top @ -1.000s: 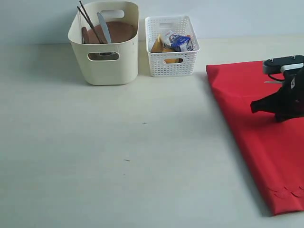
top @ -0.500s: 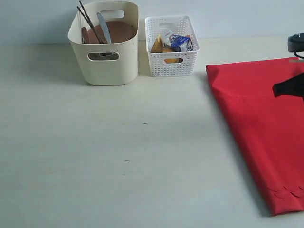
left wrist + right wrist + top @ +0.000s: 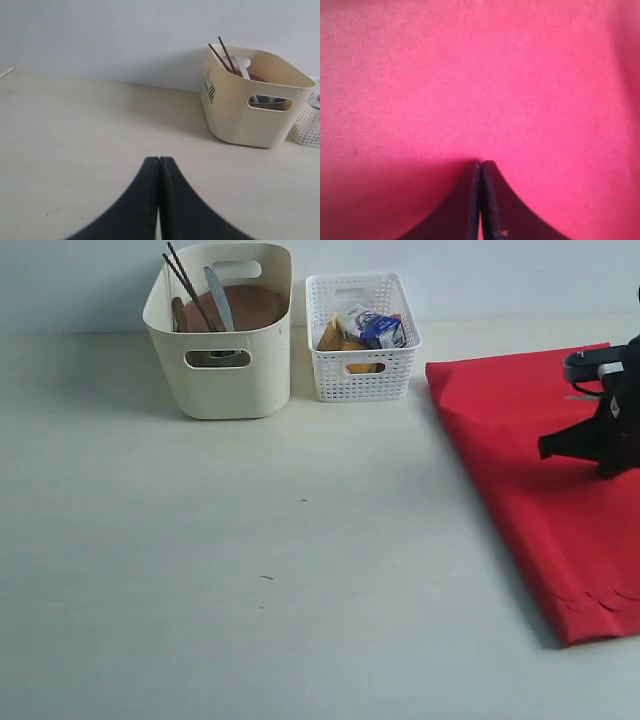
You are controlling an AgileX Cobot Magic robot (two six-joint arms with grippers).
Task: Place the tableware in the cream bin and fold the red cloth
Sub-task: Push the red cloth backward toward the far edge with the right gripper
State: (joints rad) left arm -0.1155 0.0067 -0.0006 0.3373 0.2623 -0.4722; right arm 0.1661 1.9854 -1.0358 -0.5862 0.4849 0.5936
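One pale table [image 3: 300, 570] carries everything. One red cloth [image 3: 510, 430] lies flat on its right side, scalloped edge nearest the camera, running out of the exterior view on the right. One cream bin [image 3: 225, 385] stands at the back, and one white lattice basket [image 3: 365, 380] sits just beside it (blue-and-white and yellow snack packets show inside). Of the two grippers, the right gripper [image 3: 548, 447] is low over the cloth with its fingers pressed together; no fabric is pinched between them. The left gripper [image 3: 159, 161], over bare table, has its fingers closed on nothing. In the bin: one brown plate [image 3: 250, 308], one steel knife [image 3: 218, 295], two dark chopsticks [image 3: 185, 280], and one steel cup [image 3: 215, 356] seen through the handle hole
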